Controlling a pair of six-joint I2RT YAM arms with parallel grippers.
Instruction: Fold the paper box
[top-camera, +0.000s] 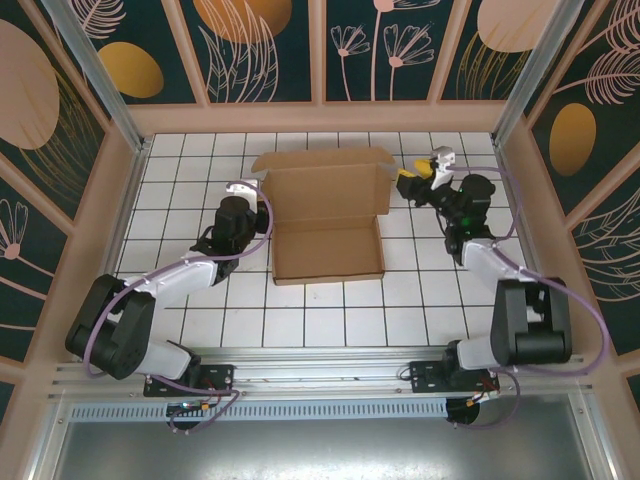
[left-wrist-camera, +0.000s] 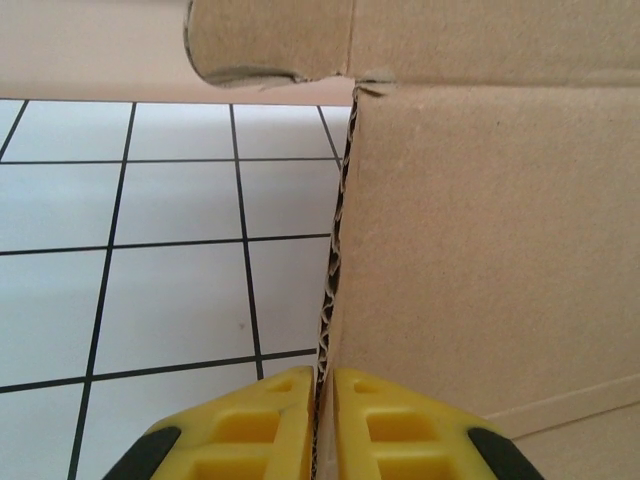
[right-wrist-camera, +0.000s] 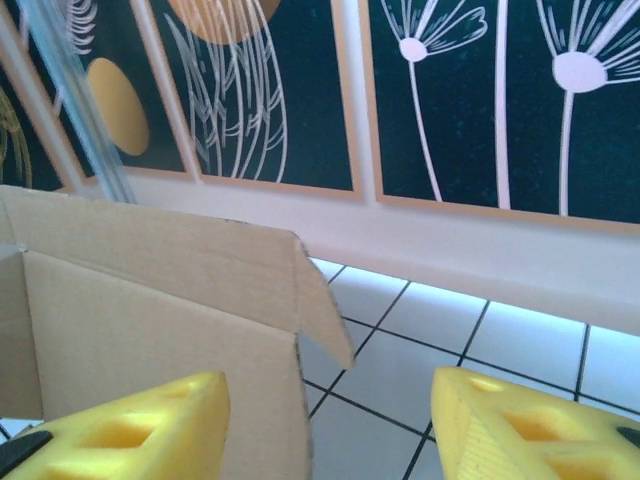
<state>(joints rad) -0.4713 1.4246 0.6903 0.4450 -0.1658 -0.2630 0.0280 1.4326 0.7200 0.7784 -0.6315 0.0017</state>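
Note:
The paper box (top-camera: 328, 215) is brown corrugated cardboard, lying mid-table with its lid panel raised at the far side and small flaps at the corners. My left gripper (top-camera: 260, 197) is at the box's left side. In the left wrist view its yellow fingers (left-wrist-camera: 250, 430) are shut on the upright edge of the box wall (left-wrist-camera: 480, 250), the cardboard pinched between them. My right gripper (top-camera: 412, 180) is at the box's far right corner. It stands open (right-wrist-camera: 330, 425), with the wall's right edge and corner flap (right-wrist-camera: 320, 300) ahead of its fingertips, touching neither.
White tiled floor (top-camera: 320, 320) surrounds the box. Wooden-framed patterned walls (top-camera: 320, 50) enclose the table at the back and sides. The back wall (right-wrist-camera: 450, 100) stands close behind the right gripper. Both arm bases sit at the near rail (top-camera: 320, 365).

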